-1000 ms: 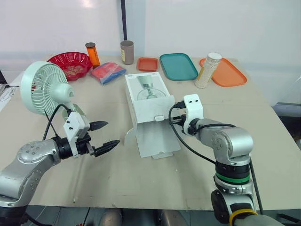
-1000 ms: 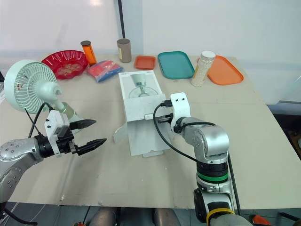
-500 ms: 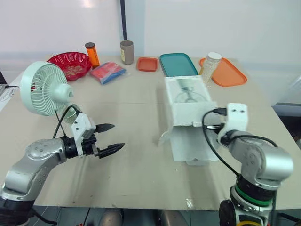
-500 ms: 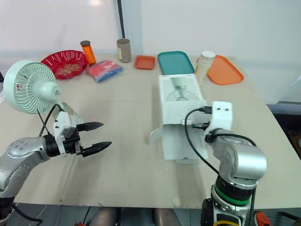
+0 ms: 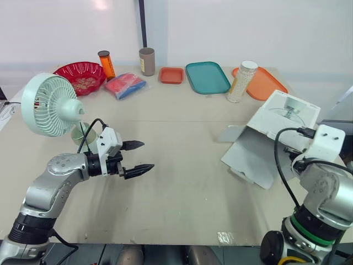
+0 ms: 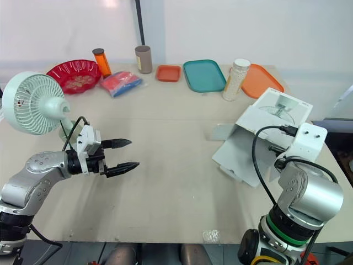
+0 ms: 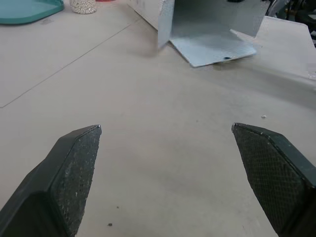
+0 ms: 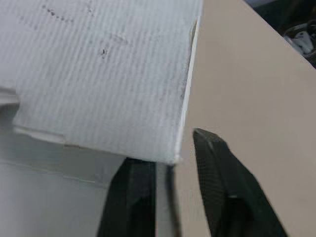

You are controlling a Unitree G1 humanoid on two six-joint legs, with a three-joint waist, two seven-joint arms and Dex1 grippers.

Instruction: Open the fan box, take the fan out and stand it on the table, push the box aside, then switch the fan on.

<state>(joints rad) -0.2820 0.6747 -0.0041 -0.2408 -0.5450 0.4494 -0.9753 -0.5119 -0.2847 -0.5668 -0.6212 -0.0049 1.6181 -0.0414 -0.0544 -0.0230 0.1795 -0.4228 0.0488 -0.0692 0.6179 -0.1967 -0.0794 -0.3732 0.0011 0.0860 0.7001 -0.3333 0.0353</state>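
The white fan (image 5: 52,105) stands upright on its base at the table's left side. To the right of the fan, my left gripper (image 5: 148,155) hovers low over bare table, open and holding nothing. The white fan box (image 5: 276,132) lies turned at an angle by the table's right edge, its open end and flaps facing the middle. In the right wrist view my right gripper (image 8: 173,163) straddles a cardboard wall of the box, one finger on each side, starting to open. The box (image 7: 212,19) also shows far ahead of the left fingers (image 7: 74,163).
Along the back stand a red bowl (image 5: 81,74), an orange bottle (image 5: 107,63), a brown cup (image 5: 146,61), a small orange tray (image 5: 172,75), a teal tray (image 5: 207,77), a jar of white beads (image 5: 241,81) and an orange tray (image 5: 265,84). A red-blue packet (image 5: 127,85) lies near the bowl.
My right arm has swung the box from the table's middle to the right edge, turning it. My left gripper has edged toward the middle, still open. The fan stays put.
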